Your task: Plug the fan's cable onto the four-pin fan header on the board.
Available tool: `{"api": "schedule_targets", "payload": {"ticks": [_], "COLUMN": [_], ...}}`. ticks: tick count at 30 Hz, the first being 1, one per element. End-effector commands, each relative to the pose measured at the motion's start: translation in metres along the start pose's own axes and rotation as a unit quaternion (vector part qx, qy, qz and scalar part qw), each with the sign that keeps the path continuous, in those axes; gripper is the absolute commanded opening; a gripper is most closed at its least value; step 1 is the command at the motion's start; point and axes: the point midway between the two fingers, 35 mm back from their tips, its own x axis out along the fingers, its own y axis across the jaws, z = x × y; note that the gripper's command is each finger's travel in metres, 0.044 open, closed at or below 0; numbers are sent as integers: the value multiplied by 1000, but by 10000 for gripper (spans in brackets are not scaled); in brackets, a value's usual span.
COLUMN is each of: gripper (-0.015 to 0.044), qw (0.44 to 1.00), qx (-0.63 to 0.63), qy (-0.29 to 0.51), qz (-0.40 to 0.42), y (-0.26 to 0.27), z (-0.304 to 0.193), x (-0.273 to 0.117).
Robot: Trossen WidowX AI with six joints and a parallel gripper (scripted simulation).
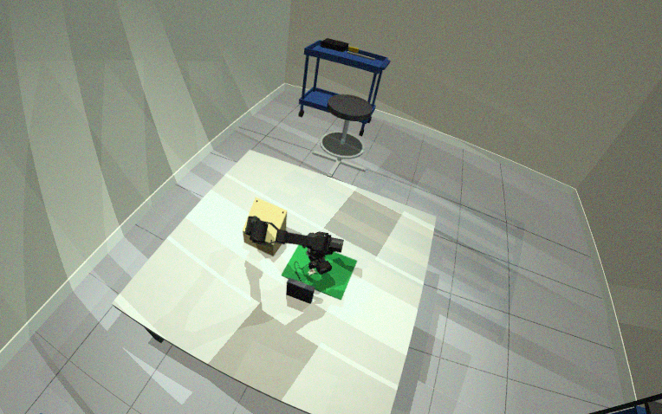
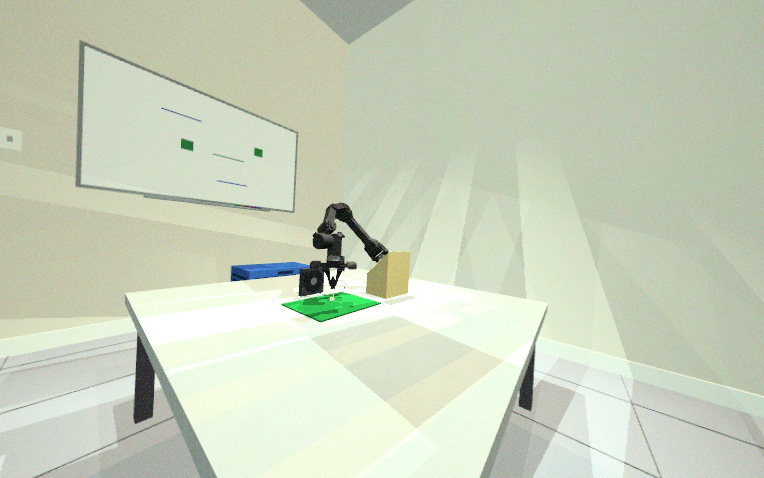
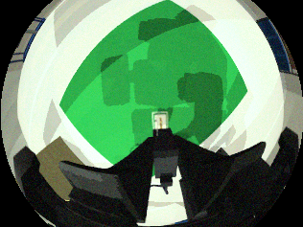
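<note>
The green board (image 1: pixel 344 266) (image 2: pixel 321 313) (image 3: pixel 144 90) lies flat on the table. A small white header (image 1: pixel 312 272) (image 2: pixel 331 298) (image 3: pixel 160 119) with metal pins stands on it. My gripper (image 2: pixel 332 285) (image 3: pixel 162 140) is shut on the black plug (image 3: pixel 165 164) and points down at the header. In the exterior view a small gap shows between the fingertips and the header. In the wrist view the header shows just beyond the tips, nearly in line with the plug. The thin black cable (image 3: pixel 166 188) leaves the plug's rear. The plug's mating end is too small to judge.
The black fan (image 1: pixel 299 290) (image 2: pixel 311 281) stands upright beside the board's edge, close to the gripper. A tan block (image 1: pixel 269 212) (image 2: pixel 397 276) (image 3: pixel 59 167) bears the arm's base. A stool (image 1: pixel 349 107) and a blue cart (image 1: pixel 347 59) stand beyond the table.
</note>
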Motion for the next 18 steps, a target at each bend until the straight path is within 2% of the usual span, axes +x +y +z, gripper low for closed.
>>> {"api": "schedule_targets", "payload": {"ticks": [1,7,12,18], "gripper": [0,0,0,0], "qw": [1000,1000,1000,1000], "qx": [4,5,6,6], "qy": [-1,-1,0,0], "qz": [-3,-3,-3,-3], "y": [-3,-3,-4,-4], "z": [2,3,3,3], "x": [-2,-2,20,20]}}
